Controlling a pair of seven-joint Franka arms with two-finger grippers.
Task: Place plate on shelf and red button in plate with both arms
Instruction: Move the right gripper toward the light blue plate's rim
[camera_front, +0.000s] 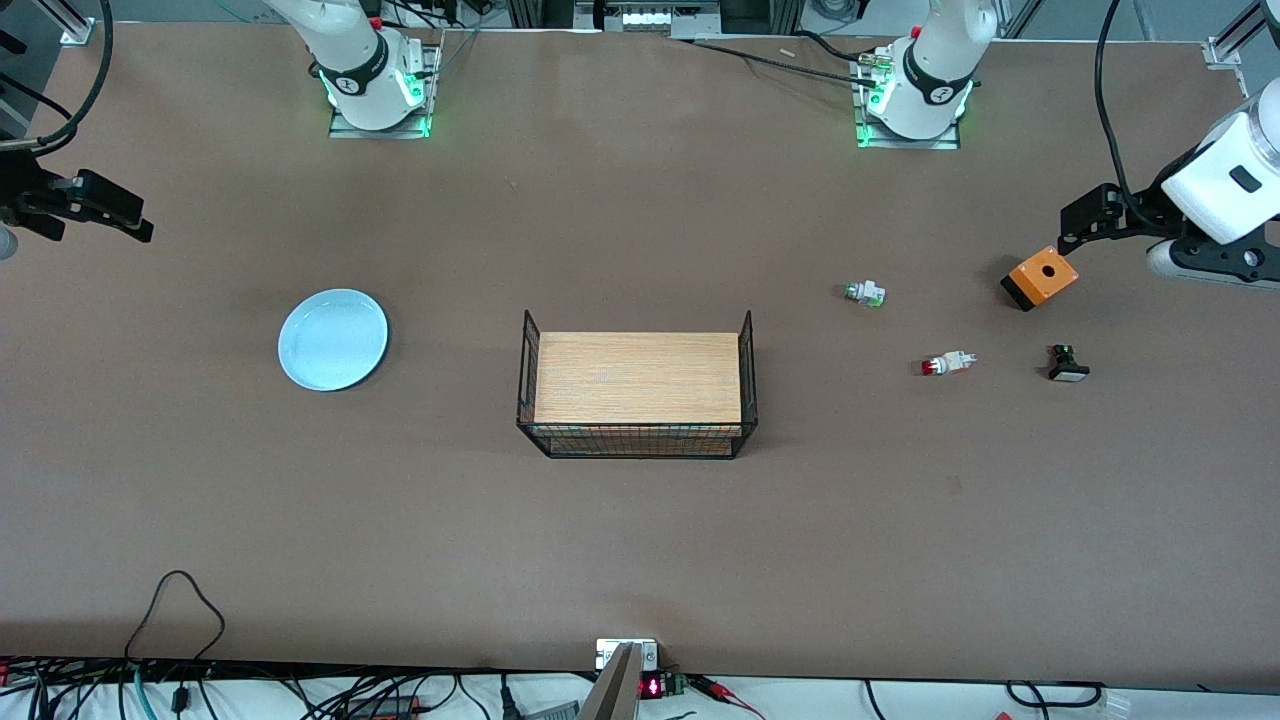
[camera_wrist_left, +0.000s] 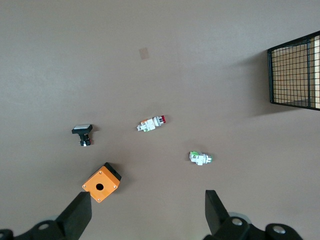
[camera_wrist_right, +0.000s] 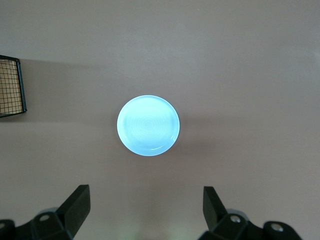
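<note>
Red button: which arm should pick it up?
Left. The red button lies toward the left arm's end of the table; the open left hand hangs there. The plate suits the right arm.

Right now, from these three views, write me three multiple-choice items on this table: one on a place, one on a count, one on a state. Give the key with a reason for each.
1. Where does the plate lie?
A. On the table toward the right arm's end
B. In the wire basket
C. Beside the orange box

2. How many small push-buttons lie on the table?
A. One
B. Three
C. Five

3. What state are the two grippers in?
A. Both shut on buttons
B. One holds the plate
C. Both open and empty

Key:
1. A: the plate sits alone on the table, apart from the wire basket in the middle.
2. B: the red button, the green button and the black button lie near the orange box.
3. C: the left gripper and the right gripper show fingers spread with nothing between them.
</note>
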